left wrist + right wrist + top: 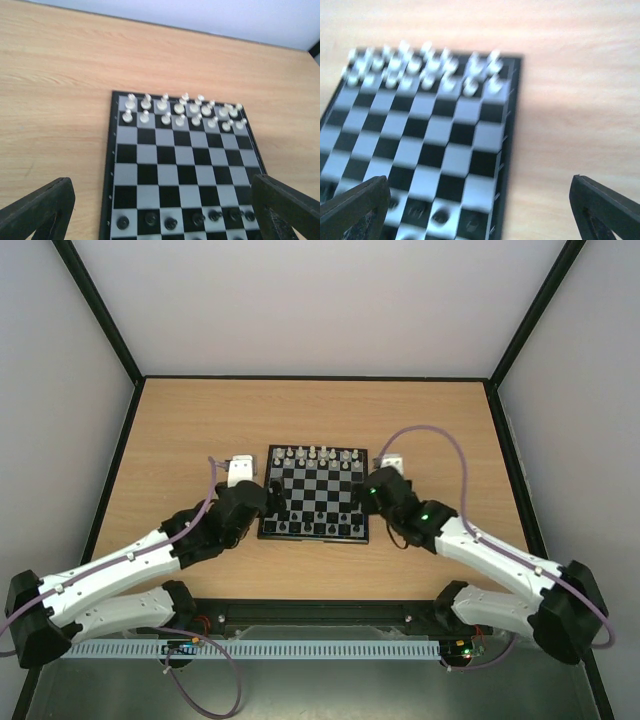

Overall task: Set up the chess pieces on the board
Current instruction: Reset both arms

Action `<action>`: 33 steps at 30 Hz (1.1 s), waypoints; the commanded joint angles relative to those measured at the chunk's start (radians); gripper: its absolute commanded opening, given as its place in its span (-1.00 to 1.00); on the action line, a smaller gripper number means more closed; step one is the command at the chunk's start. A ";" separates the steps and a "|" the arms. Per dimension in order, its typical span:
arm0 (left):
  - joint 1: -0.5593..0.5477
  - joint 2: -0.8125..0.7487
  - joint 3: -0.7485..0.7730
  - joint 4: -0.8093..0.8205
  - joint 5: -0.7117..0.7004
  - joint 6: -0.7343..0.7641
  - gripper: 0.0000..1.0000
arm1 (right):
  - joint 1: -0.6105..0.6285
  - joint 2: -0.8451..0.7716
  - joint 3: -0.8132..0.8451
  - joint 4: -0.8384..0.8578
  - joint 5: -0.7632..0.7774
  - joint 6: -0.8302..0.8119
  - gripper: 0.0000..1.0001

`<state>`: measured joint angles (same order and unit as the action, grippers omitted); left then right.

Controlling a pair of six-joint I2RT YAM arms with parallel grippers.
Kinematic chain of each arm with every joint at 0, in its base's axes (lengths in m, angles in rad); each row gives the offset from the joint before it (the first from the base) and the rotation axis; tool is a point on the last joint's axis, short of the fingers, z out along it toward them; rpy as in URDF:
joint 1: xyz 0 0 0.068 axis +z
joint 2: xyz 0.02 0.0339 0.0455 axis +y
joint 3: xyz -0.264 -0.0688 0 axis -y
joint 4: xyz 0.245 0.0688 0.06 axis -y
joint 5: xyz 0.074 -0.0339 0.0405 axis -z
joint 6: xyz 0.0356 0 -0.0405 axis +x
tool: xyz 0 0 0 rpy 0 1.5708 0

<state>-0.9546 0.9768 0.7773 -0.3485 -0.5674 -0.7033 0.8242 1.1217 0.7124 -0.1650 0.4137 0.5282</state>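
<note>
The chessboard lies mid-table, with white pieces in its two far rows and tiny black pieces along its near rows. In the left wrist view the board fills the centre, with black pieces in the near row. My left gripper is open and empty over the board's near left part. My right gripper is open and empty over the board's near right edge, where the board and black pieces show blurred.
A small white block is part of my left wrist and another of my right. Purple cables loop over both arms. Black-framed white walls enclose the wooden table.
</note>
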 commanded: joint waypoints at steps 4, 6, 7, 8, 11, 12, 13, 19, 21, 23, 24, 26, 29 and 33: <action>0.058 -0.079 -0.065 0.183 -0.220 0.069 0.98 | -0.298 -0.150 -0.050 0.179 0.142 -0.015 0.97; 0.109 -0.096 -0.065 0.200 -0.227 0.095 0.98 | -0.378 -0.172 -0.088 0.226 0.139 -0.026 0.97; 0.144 -0.109 -0.076 0.225 -0.209 0.123 0.98 | -0.421 -0.181 -0.105 0.265 0.133 -0.039 0.97; 0.183 -0.127 -0.083 0.252 -0.170 0.152 0.98 | -0.451 -0.184 -0.122 0.289 0.127 -0.051 0.97; 0.308 -0.190 -0.152 0.369 -0.054 0.225 0.98 | -0.550 -0.173 -0.158 0.345 0.118 -0.056 0.97; 0.348 -0.210 -0.185 0.417 -0.015 0.265 0.98 | -0.584 -0.168 -0.170 0.364 0.116 -0.054 0.97; 0.392 -0.228 -0.213 0.462 0.030 0.297 0.98 | -0.613 -0.163 -0.187 0.389 0.102 -0.063 0.97; 0.611 -0.216 -0.299 0.592 0.165 0.381 0.98 | -0.662 -0.137 -0.329 0.621 0.128 -0.123 0.97; 0.683 -0.160 -0.329 0.670 0.204 0.406 0.98 | -0.663 -0.106 -0.369 0.717 0.155 -0.144 0.97; 0.733 -0.097 -0.346 0.715 0.218 0.409 0.98 | -0.666 -0.054 -0.383 0.788 0.185 -0.155 0.97; 0.750 -0.065 -0.354 0.742 0.228 0.414 0.98 | -0.666 -0.024 -0.384 0.817 0.201 -0.161 0.97; 0.776 -0.008 -0.383 0.823 0.278 0.452 0.98 | -0.668 0.042 -0.390 0.887 0.241 -0.178 0.97; 0.799 0.064 -0.414 0.922 0.316 0.487 0.98 | -0.680 0.136 -0.395 0.987 0.271 -0.191 0.97; 0.835 0.151 -0.458 1.048 0.352 0.515 0.98 | -0.694 0.237 -0.397 1.109 0.268 -0.244 0.97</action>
<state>-0.1516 1.0748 0.3500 0.4915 -0.2787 -0.2451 0.1436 1.2881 0.3325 0.7300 0.6151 0.3397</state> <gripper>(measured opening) 0.988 0.986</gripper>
